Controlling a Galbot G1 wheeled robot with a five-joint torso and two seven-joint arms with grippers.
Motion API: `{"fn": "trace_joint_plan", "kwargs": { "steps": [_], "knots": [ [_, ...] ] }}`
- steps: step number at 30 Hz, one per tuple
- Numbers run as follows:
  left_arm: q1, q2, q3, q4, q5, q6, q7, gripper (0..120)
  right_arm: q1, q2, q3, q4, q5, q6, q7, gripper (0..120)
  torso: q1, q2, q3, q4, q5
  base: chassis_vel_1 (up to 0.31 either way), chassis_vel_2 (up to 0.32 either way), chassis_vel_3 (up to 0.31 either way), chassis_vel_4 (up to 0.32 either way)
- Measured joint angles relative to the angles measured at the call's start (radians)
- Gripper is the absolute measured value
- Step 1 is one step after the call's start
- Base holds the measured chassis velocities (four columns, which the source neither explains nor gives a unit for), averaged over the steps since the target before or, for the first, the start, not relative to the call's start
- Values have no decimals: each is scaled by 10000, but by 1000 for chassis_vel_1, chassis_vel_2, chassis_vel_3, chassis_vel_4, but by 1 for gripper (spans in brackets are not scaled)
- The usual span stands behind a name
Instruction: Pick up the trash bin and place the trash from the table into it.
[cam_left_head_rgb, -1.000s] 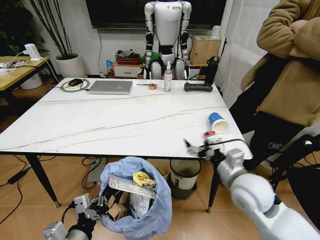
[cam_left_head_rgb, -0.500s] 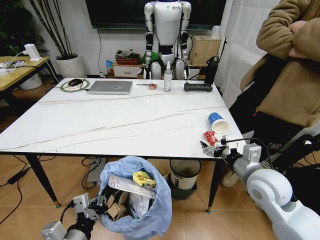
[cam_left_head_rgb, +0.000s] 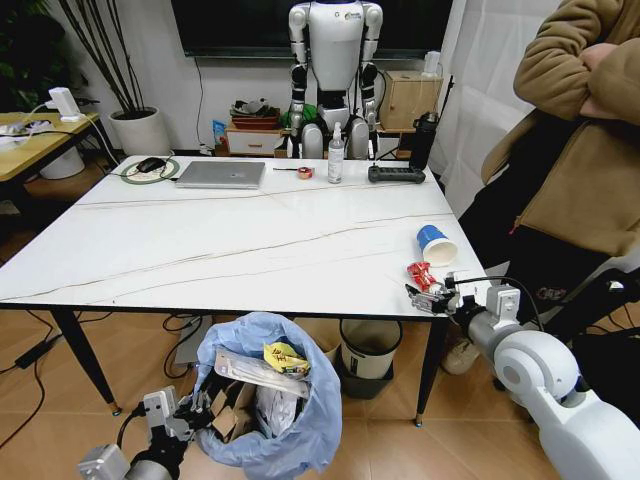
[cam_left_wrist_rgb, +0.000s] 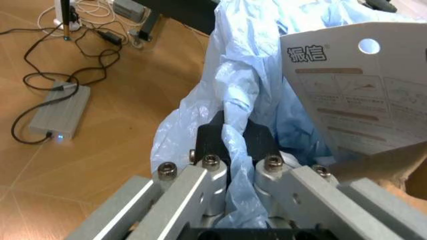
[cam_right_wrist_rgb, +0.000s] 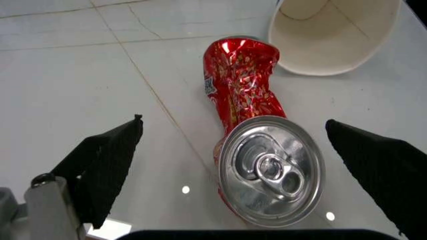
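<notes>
The left hand is clenched on a gathered fold of the light-blue bag that lines the trash bin, which hangs low in front of the robot, below the near edge of the surface and left of centre; gripping the liner, not a hard rim, seems to be what keeps the bin's mouth up and open toward the surface, ready to take what is dropped in. The bin is already partly filled: a printed cardboard sheet leans across the opening, with a yellow wrapper on top and pale crumpled paper below it. At the near right corner of the surface the right hand is released, its two dark fingers spread wide on either side of a crushed red can that lies on its side with the silver top toward the wrist camera; the fingers are apart from the can, not touching it, so this looks like the line-up for a grasp across its body. Just beyond the can a blue paper cup lies tipped over, its open mouth turned toward the can. These two pieces are the trash I can see on the surface. At the far edge sit a laptop and a spray bottle.
</notes>
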Motion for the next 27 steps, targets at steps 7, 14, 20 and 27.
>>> {"fn": "trace_joint_plan", "kwargs": {
  "steps": [7, 14, 20, 27],
  "knots": [
    [-27, -33, 1, 7, 4, 0, 0, 0, -25, -27, 8, -107, 1, 88, -93, 79, 0, 0, 0, 0, 0, 0, 0, 0, 0],
    [-39, -13, -17, 12, -13, 0, 0, 0, -69, -33, 7, -126, -4, 89, -151, 53, 0, 0, 0, 0, 0, 0, 0, 0, 0],
    [-41, -10, -16, 11, -26, -1, -2, 0, -128, -47, -16, -137, -133, 113, -217, 44, 0, 0, -1, 0, -1, 0, 0, 0, 0],
    [-76, 24, -13, 11, -53, -1, -2, 0, -163, -10, -50, -159, -264, 154, -251, 44, 0, 1, -2, -1, -2, 0, 0, 0, 0]
  ]
}}
